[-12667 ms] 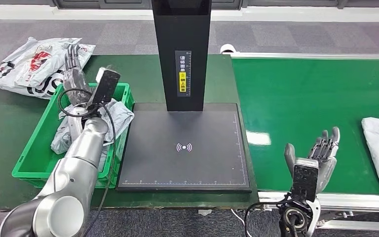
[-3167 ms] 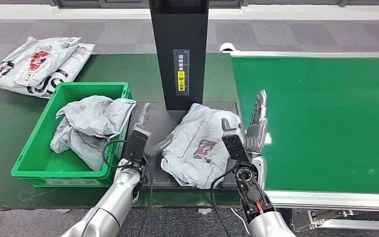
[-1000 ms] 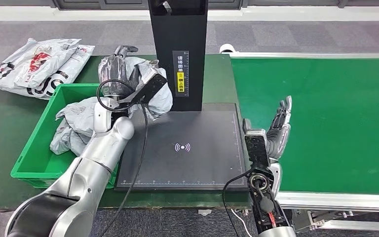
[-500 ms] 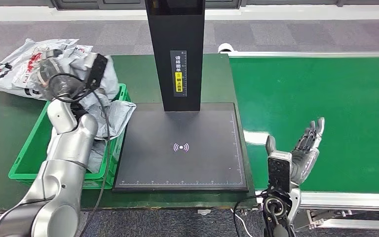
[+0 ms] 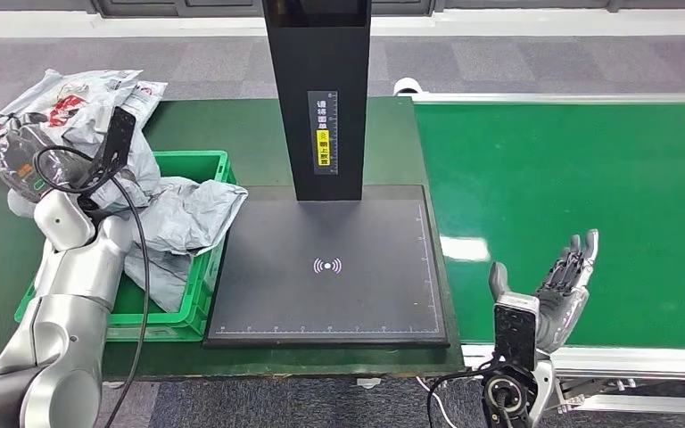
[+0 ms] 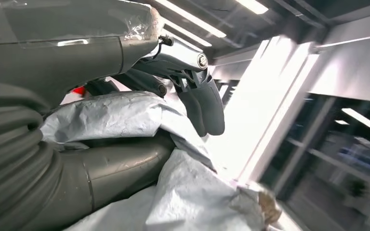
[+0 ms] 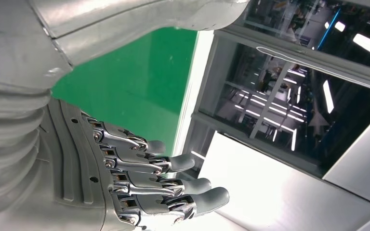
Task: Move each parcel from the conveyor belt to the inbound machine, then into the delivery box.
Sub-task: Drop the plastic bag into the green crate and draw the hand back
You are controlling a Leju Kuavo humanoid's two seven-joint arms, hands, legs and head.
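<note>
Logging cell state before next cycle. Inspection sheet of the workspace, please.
Surface: green conveyor belt bare in view; inbound machine pad bare.
Job's things: grey parcel held above the green delivery box; more grey parcels inside it.
Clutter: printed bags on the table beyond the box.
Hands: left hand grips the parcel; right hand open, empty, over the belt's near edge.
Cables: black cable along the left arm; another at the right wrist.
Surroundings: grey carpet floor.

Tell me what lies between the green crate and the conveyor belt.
In the head view, the black scanner platform with its upright column lies between the green crate and the conveyor belt; no parcel lies on the platform.
</note>
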